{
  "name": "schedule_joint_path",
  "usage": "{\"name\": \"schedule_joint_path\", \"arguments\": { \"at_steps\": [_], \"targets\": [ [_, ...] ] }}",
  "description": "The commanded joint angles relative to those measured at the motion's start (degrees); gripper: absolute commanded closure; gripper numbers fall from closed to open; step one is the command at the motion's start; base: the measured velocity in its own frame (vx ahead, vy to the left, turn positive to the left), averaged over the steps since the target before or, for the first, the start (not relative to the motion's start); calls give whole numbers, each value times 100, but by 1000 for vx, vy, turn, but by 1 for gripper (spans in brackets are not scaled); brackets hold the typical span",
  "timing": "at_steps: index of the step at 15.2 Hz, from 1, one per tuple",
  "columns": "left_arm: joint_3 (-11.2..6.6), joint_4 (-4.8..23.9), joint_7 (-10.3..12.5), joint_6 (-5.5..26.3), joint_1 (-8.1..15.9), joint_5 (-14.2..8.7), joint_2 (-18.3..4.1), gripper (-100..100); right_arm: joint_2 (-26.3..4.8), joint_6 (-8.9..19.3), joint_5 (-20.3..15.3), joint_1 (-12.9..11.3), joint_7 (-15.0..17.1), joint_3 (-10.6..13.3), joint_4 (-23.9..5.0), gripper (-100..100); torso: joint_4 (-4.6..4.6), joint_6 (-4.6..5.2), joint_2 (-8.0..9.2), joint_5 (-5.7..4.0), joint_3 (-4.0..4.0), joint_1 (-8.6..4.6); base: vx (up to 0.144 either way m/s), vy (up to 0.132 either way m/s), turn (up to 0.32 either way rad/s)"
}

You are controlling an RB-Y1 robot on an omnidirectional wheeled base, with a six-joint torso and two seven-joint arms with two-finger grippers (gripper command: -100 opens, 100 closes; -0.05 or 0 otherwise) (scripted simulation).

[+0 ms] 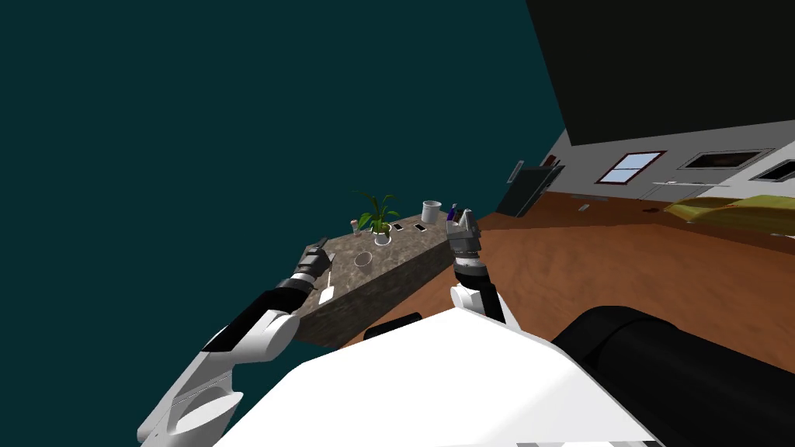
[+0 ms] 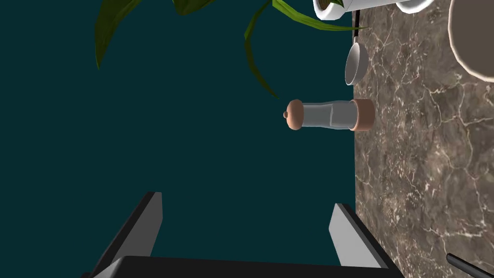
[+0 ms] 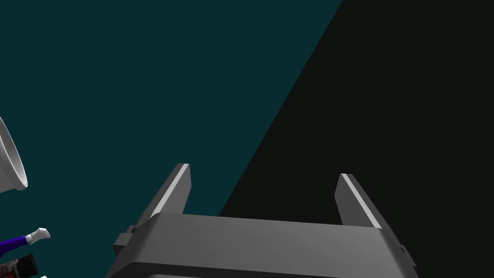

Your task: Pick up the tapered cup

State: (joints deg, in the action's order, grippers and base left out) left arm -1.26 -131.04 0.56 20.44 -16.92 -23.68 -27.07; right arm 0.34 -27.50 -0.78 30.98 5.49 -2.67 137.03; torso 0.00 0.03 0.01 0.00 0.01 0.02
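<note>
right tool [image 3: 263, 170] spread, tapered cup [image 3: 10, 161] off beside it

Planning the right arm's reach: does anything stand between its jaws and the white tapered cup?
Yes, seemingly: a small purple bottle stands on the marbled brown counter between the right gripper and the white tapered cup.

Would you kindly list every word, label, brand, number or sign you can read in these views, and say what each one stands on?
None can be read. The white tapered cup, the clear grinder and the plant's white pot look plain. The purple bottle and the two dark flat items on the marble counter are too small to tell.
</note>
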Motion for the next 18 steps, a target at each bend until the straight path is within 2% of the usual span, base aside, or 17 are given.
{"name": "schedule_joint_path", "arguments": {
  "at_steps": [1, 3, 4, 7, 8, 11, 12, 15, 16, 18],
  "targets": [
    [-8, 40, 58, 286, 72, -101, -105, -100, 0, 0, 0, 0, 0, 0, 0, 0, 0, 0, 0, 0, 0, 0, -12, 2, -162],
    [-8, 40, 58, 416, 72, -101, -105, -100, 0, 0, 0, 0, 0, 0, 0, 0, 0, -3, 1, 0, 1, 0, -9, 3, -37],
    [-27, 70, 141, 612, 176, -249, -256, -100, 0, 0, 0, 1, 0, 0, 0, 0, 0, -4, 0, 0, 0, 0, -11, -2, -140],
    [-27, 70, 141, 861, 176, -249, -256, -100, 0, 0, 0, 0, 0, 0, 0, 0, 0, -3, 1, 0, 1, 0, -11, 1, -81],
    [-46, 100, 225, 1041, 281, -398, -404, -100, 0, 0, 0, 1, 0, 0, 0, 0, 0, -5, 0, 0, 0, 0, -9, -2, -123],
    [-46, 100, 225, 1308, 281, -398, -404, -100, 0, 0, 0, 0, 0, 0, 0, 0, 0, -3, 1, 0, 1, 0, -9, 2, -85],
    [-64, 131, 310, 1489, 386, -548, -549, -100, 0, 0, 0, 1, 0, 0, 0, 0, 0, -4, 0, 0, 0, 0, -11, -3, -115],
    [-64, 131, 310, 1757, 386, -548, -549, -100, 0, 0, 0, 0, 0, 0, 0, 0, 0, -3, 1, 0, 1, 0, -10, 1, -93],
    [-80, 163, 394, 1914, 491, -699, -691, -100, 0, 0, 0, 1, 0, 0, 0, 0, 0, -4, 0, 0, 0, 0, -10, -3, -134],
    [-80, 163, 394, 2148, 491, -699, -691, -100, 0, 0, 0, 0, 0, 0, 0, 0, 0, -1, 1, 0, 0, -1, -11, 0, -117]
  ]
}}
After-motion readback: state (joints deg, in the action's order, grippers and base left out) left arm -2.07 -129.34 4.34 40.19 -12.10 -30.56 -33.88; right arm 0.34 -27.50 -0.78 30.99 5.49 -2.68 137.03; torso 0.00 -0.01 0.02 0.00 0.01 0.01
